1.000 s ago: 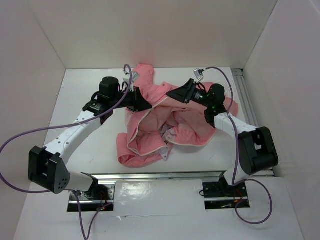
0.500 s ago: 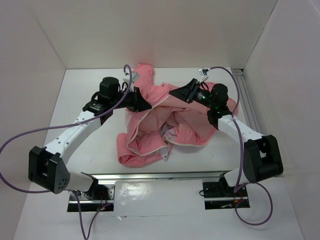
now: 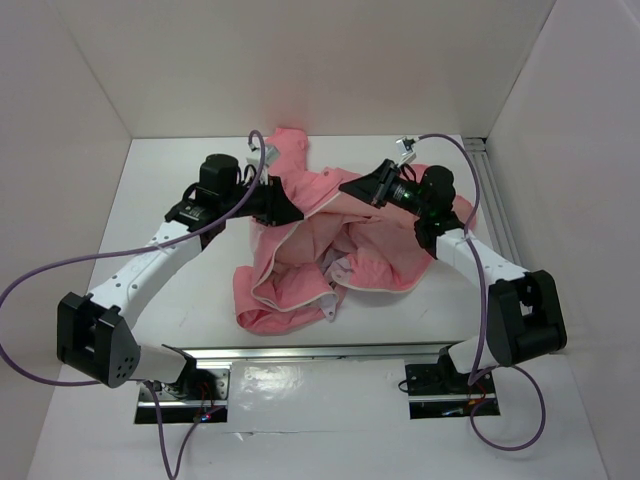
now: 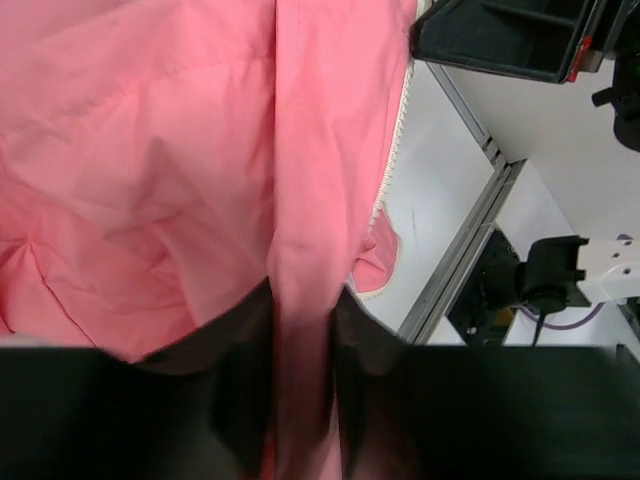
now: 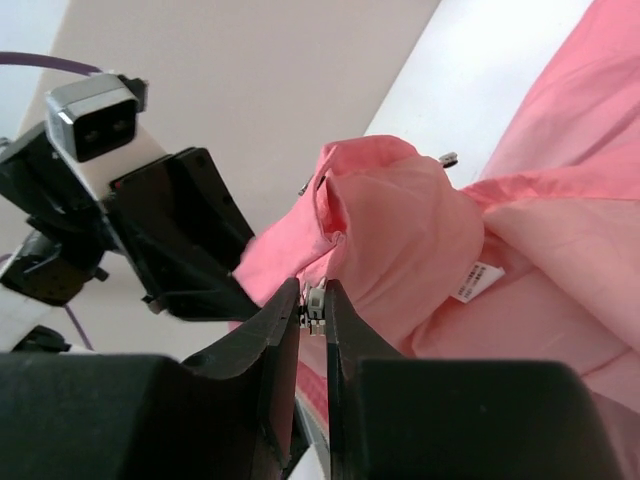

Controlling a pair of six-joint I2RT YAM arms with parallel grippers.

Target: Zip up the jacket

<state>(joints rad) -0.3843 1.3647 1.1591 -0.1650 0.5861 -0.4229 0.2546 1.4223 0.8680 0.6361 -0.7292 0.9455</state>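
The salmon-pink jacket (image 3: 320, 240) lies crumpled in the middle of the table, its paler lining and white zipper edging (image 3: 290, 232) showing. My left gripper (image 3: 292, 208) is partly open around a fold of the jacket's fabric (image 4: 305, 330) at its upper left. My right gripper (image 3: 350, 187) is shut on the small white zipper slider (image 5: 315, 303) at the jacket's upper middle. The two grippers face each other, a short gap apart. A white care label (image 5: 476, 281) shows on the lining in the right wrist view.
White enclosure walls stand at the back, left and right. A metal rail (image 3: 490, 195) runs along the table's right side. Purple cables (image 3: 60, 265) loop off both arms. The arm bases sit on a metal bar (image 3: 320, 352) at the near edge.
My right arm's elbow has swung outward to the right and its gripper has shifted slightly sideways. The jacket and my left gripper have barely moved.
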